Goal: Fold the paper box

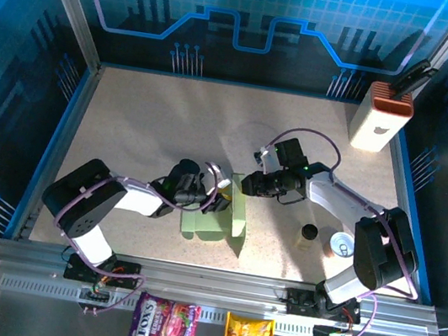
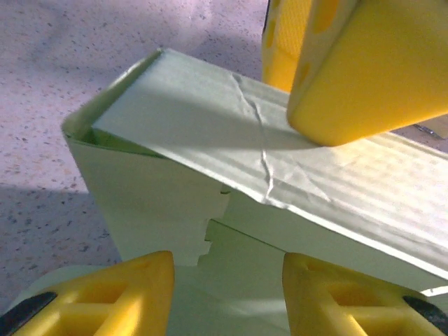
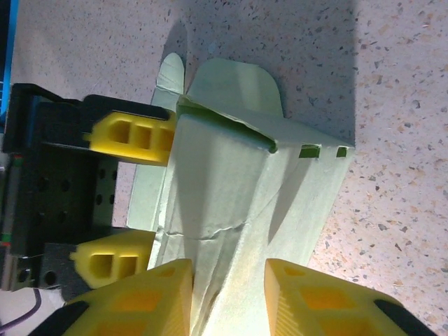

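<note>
The left gripper's yellow fingers sit closest to its wrist camera, about half open. The pale green card of the paper box rises straight ahead of them, and nothing looks clamped. The box is half formed: one corner wall stands upright ahead and to the left, and a long creased panel slopes down across it toward the right.

The right gripper meets the box from the opposite side. Its fingers are moderately parted astride that same panel, and one finger bears down on the panel's top face. From the right gripper, the panel's long axis runs directly away, with slots near its far right edge.

Both grippers are at the box. The right one is already on the panel, so it seems better placed to press it flat while the left steadies the wall.
</note>
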Robot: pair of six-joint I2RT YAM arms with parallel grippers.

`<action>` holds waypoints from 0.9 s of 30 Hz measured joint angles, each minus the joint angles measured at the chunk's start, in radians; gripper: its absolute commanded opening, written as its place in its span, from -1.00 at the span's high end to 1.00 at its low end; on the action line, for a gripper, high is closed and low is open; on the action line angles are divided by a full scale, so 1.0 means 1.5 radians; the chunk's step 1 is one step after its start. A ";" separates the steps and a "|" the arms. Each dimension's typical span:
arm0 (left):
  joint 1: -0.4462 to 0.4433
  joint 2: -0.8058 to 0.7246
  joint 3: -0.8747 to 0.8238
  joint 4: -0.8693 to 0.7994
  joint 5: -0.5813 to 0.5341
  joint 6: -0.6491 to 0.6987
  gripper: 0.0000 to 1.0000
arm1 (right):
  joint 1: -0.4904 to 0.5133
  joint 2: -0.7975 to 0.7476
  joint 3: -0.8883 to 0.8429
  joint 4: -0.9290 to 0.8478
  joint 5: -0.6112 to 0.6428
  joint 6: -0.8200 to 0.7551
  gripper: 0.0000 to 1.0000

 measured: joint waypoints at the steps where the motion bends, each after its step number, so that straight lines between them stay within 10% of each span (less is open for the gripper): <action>1: 0.001 -0.009 -0.004 0.000 -0.005 0.004 0.09 | 0.002 0.002 0.001 0.000 0.000 -0.002 0.35; 27: 0.120 0.065 0.113 -0.117 0.120 0.115 -0.14 | 0.003 0.013 0.020 -0.018 0.003 -0.012 0.36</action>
